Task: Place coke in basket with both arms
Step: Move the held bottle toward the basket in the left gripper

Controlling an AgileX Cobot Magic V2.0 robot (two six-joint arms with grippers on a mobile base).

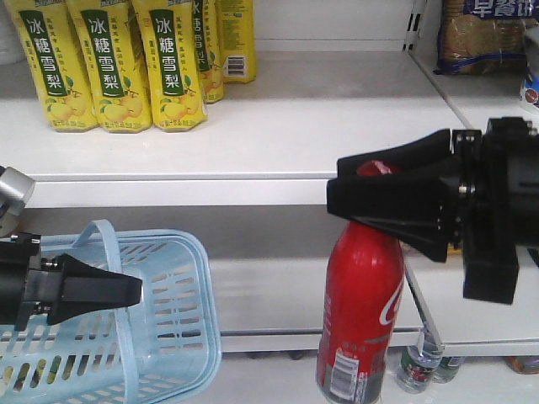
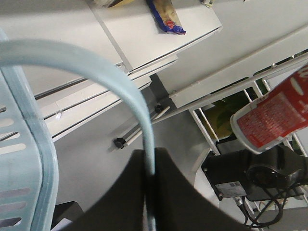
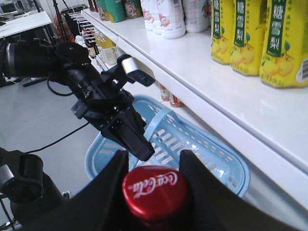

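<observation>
The coke (image 1: 362,303) – a slim red bottle w/ white script and a printed label near its base – hung in the air in front of the shelf's front edge, touching nothing below it. Its body looked smooth, hard and glossy, so prob. stiff but slippery. Whether it was full could not be told. The right gripper (image 1: 349,187) was closed narrowly on the neck, just under the red cap (image 3: 155,187), w/ one black finger on each side. That seemed the sensible hold, since the cap's rim and the widening shoulder gave the fingers something to catch, whereas the rounded body might slide. Gripped so high, the bottle's weight hung below the fingers and it tilted slightly, so it would likely swing if moved fast.

To the left, apart from the bottle and not under it, was the basket (image 1: 181,337) – light blue plastic w/ slotted sides. The left gripper (image 1: 126,290) was pinched narrowly on its thin loop handle (image 2: 120,82), which ran down between the two fingers in the left wrist view. The basket looked light and the handle bendy, so it would prob. sway and tip.

Behind both, the white shelf (image 1: 320,126) carried yellow pear-drink cartons (image 1: 109,67) toward its back left corner.
</observation>
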